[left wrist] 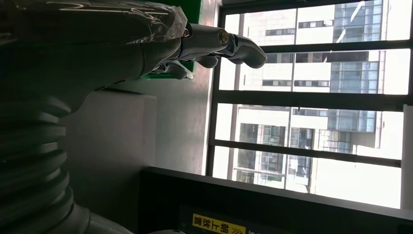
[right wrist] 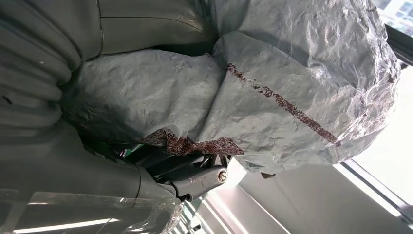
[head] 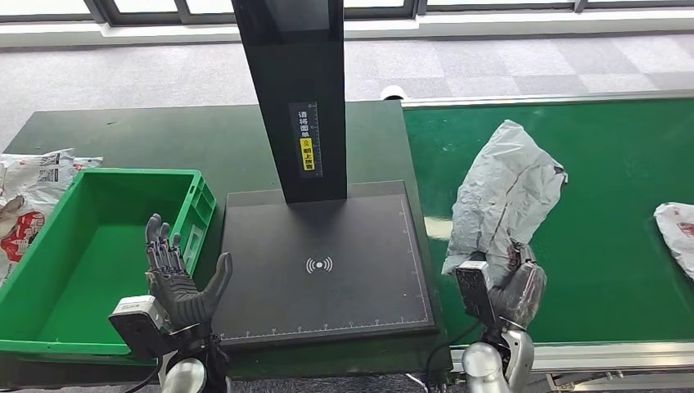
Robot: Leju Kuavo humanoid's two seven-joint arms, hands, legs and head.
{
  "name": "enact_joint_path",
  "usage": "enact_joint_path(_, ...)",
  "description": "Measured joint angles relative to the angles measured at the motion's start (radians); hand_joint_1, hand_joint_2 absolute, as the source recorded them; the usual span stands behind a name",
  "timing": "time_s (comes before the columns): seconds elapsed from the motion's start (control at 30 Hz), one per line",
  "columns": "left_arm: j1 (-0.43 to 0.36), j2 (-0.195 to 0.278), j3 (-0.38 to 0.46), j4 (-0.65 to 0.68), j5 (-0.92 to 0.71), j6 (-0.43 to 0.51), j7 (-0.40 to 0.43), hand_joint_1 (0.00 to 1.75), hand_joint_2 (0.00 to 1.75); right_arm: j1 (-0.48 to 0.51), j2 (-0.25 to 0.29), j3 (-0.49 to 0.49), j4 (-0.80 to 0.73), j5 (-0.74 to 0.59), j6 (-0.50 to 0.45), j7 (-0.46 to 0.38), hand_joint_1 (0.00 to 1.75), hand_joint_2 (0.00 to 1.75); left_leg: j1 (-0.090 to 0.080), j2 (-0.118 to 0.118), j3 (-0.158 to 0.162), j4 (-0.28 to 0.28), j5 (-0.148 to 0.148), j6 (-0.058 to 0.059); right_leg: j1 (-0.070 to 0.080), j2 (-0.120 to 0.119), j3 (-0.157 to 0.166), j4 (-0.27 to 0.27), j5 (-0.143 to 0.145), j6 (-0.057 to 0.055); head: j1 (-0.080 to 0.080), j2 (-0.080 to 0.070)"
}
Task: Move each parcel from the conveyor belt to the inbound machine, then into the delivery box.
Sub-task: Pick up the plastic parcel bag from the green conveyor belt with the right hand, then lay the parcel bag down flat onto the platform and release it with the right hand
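Nearest the robot, the left hand [head: 176,282] stands upright over the near right edge of the green box, just left of the inbound machine's dark scanning plate [head: 327,270], fingers spread apart with nothing in them, the thumb angled toward the plate. On the other side of that plate, the right hand [head: 511,286] sits at the near edge of the green conveyor belt [head: 622,246] and grips the lower end of a grey plastic parcel [head: 503,196]; in the right wrist view the crumpled bag [right wrist: 272,92] lies pressed against the palm, with a torn reddish strip running across it. The parcel's long axis runs away from the robot and leans slightly away from the plate, its lower end in the hand and its upper end pointing toward the belt's far side. Left of the plate stands the green delivery box [head: 49,319], and beyond the box lies a white printed bag [head: 37,184]. A second white parcel [head: 678,233] rests on the belt well to the right of the held one. At the plate's far edge rises the machine's black column [head: 299,90] with a yellow label [head: 308,157].
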Motion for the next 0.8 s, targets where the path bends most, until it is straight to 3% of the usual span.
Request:
enact_joint_path(0.2, 0.000, 0.000, 0.000, -0.003, 0.000, -0.001, 0.000, 0.00, 1.75, 0.026, 0.003, 0.085, -0.125, -0.015, -0.031, -0.010, 1.75, 1.75, 0.000, 0.000, 0.000, 0.000, 0.000, 0.000, 0.000, 0.000, 0.000, 0.000, 0.000, 0.000, 0.000, 0.000)
enact_joint_path(0.4, 0.000, 0.000, 0.000, -0.006, 0.000, -0.002, 0.000, 0.00, 1.75, 0.036, 0.003, 0.109, -0.181, -0.023, -0.033, -0.014, 1.75, 1.75, 0.000, 0.000, 0.000, 0.000, 0.000, 0.000, -0.001, 0.000, 0.000, 0.000, 0.000, 0.000, 0.000, 0.000)
enact_joint_path(0.5, 0.000, 0.000, 0.000, -0.006, -0.001, -0.013, 0.000, 0.00, 1.75, 0.038, 0.003, 0.130, -0.187, 0.011, 0.037, -0.027, 1.75, 1.75, 0.000, 0.001, -0.005, 0.000, 0.000, 0.000, 0.000, 0.000, 0.001, 0.000, 0.000, 0.000, 0.000, 0.000)
enact_joint_path(0.6, -0.002, 0.000, 0.000, -0.002, -0.003, -0.033, 0.000, 0.00, 1.75, 0.017, 0.004, 0.231, -0.126, 0.135, 0.160, -0.023, 1.75, 1.75, 0.001, 0.004, -0.007, -0.001, -0.001, -0.001, 0.001, 0.004, 0.000, 0.000, 0.000, 0.000, 0.000, 0.000)
enact_joint_path(0.8, -0.003, 0.000, 0.000, 0.006, -0.002, -0.034, 0.000, 0.00, 1.75, -0.041, 0.002, 0.421, 0.059, 0.148, 0.155, -0.009, 1.75, 1.75, 0.001, -0.001, -0.002, -0.001, 0.004, -0.001, 0.002, -0.001, -0.001, 0.000, 0.001, -0.001, -0.001, 0.000)
